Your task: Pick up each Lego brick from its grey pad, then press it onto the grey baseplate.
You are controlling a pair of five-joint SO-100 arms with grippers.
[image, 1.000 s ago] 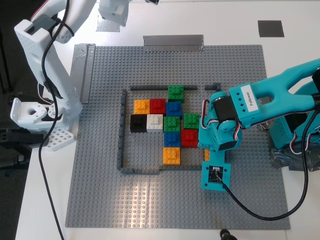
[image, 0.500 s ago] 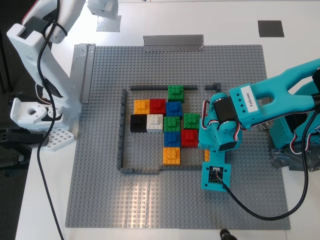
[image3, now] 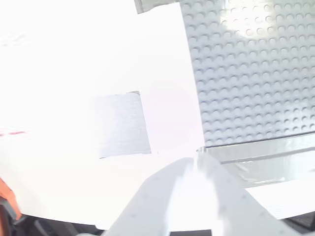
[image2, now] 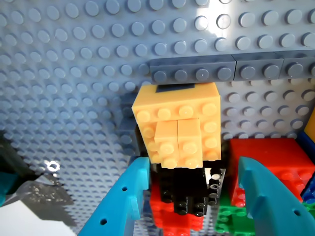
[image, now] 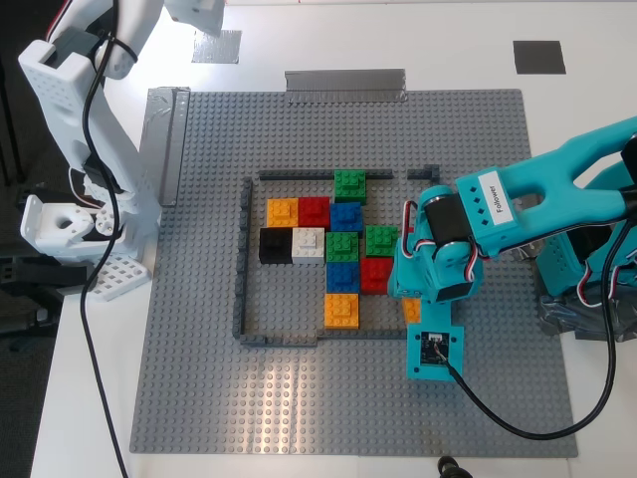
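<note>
The grey baseplate (image: 299, 398) fills most of the exterior view, taped along two edges so that pressing will not shift it; its low dark-grey frame (image: 240, 259) marks the building area, and the coloured bricks sit packed inside it.

The teal arm (image: 518, 204) reaches in from the exterior view's right; it carries the first gripper (image2: 194, 194), whose blue jaws stand apart on either side of an orange Lego brick (image2: 177, 123); the brick appears to rest on the plate just beside the frame's row, and the jaws do not visibly pinch it, so the gripper reads as released, probably after pressing. In the exterior view only a sliver of that brick (image: 410, 310) shows under the wrist.

The white arm (image: 85, 119) stands at the exterior view's left; its second gripper (image3: 189, 196) hovers over the white table near the pale silvery pad (image3: 120, 125), and despite the glare it is seen to be shut, holding nothing. No brick shows on that pad, nor on the dark grey pad (image: 538, 56) at the far corner.

Counted in the exterior view: three orange bricks including the sliver, three green, two red, two blue, one black, one white; two pads; two arms.
</note>
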